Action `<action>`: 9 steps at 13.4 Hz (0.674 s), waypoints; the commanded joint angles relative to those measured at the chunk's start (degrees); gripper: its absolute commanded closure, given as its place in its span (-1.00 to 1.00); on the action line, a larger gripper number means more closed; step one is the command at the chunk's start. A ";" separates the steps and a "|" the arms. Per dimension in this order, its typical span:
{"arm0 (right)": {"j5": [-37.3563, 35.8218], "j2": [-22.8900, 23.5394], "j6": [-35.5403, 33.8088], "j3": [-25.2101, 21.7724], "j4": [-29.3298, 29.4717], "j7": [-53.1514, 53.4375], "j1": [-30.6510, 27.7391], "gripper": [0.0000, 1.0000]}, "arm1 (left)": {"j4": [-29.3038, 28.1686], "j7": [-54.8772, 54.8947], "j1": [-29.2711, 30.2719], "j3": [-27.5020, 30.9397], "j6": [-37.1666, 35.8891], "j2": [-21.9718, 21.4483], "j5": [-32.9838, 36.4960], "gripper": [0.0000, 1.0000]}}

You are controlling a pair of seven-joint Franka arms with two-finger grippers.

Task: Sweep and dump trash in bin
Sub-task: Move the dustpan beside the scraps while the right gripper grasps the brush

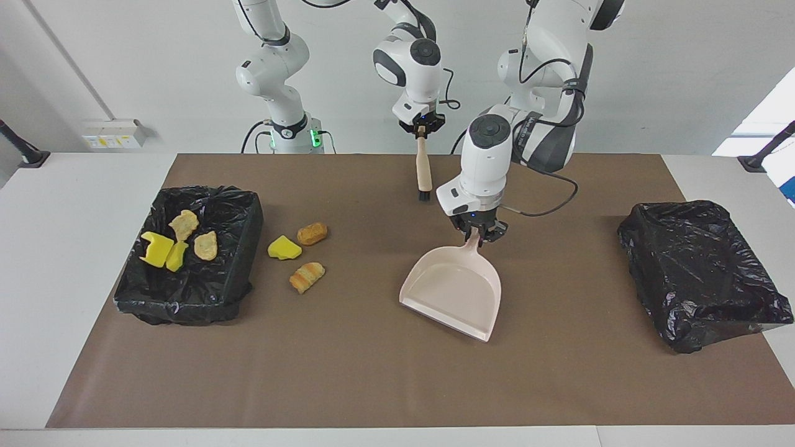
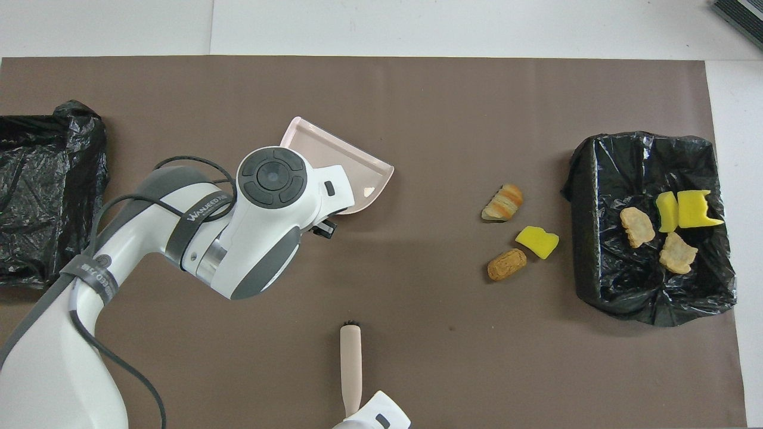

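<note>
The left gripper [image 1: 476,236] is clamped on the handle of the beige plastic dustpan [image 1: 453,290], tilted over the brown mat [image 1: 372,372]. The right gripper [image 1: 422,130] is closed on the beige brush [image 1: 423,171], hanging bristles-down. Three trash pieces [image 1: 298,254] lie at the dustpan's nine o'clock in the facing view; four sit in the black-lined bin [image 1: 186,292] just beside them.

We find bare bench [image 1: 348,372] between the tilted dustpan [image 1: 453,292] and the three loose trash pieces [image 1: 298,251], with the bin [image 1: 186,298] walling the right arm's end and the brush [image 1: 423,174] hanging nearer the robots.
</note>
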 commanded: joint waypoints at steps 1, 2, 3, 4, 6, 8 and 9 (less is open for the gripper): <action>-3.51 -5.81 -6.22 0.25 -0.58 0.46 -3.33 1.00 | -1.40 14.80 0.84 0.01 -4.66 -2.35 0.71 1.00; -4.66 -6.61 -7.98 0.16 -0.41 0.20 -4.29 1.00 | -1.41 19.02 1.02 0.01 -5.81 -2.62 0.71 1.00; -5.71 -6.96 -9.82 0.16 0.03 -0.59 -5.43 1.00 | -1.93 22.46 1.02 0.01 -5.65 -2.80 0.80 1.00; -7.55 -6.53 -10.63 0.16 0.90 -2.25 -7.53 1.00 | -3.06 24.06 1.02 0.01 -5.13 -3.49 0.80 1.00; -11.68 -3.82 -12.73 0.51 4.85 -3.31 -10.88 1.00 | -4.91 26.34 1.02 -0.34 -4.77 -4.20 0.80 1.00; -17.91 -1.79 -13.62 0.16 5.92 -9.87 -15.43 1.00 | -5.45 39.91 0.67 -0.52 -4.60 -4.20 0.71 1.00; -19.51 0.13 -13.88 0.16 7.49 -13.56 -19.21 1.00 | -5.62 43.81 0.41 -0.52 -4.07 -4.12 0.71 1.00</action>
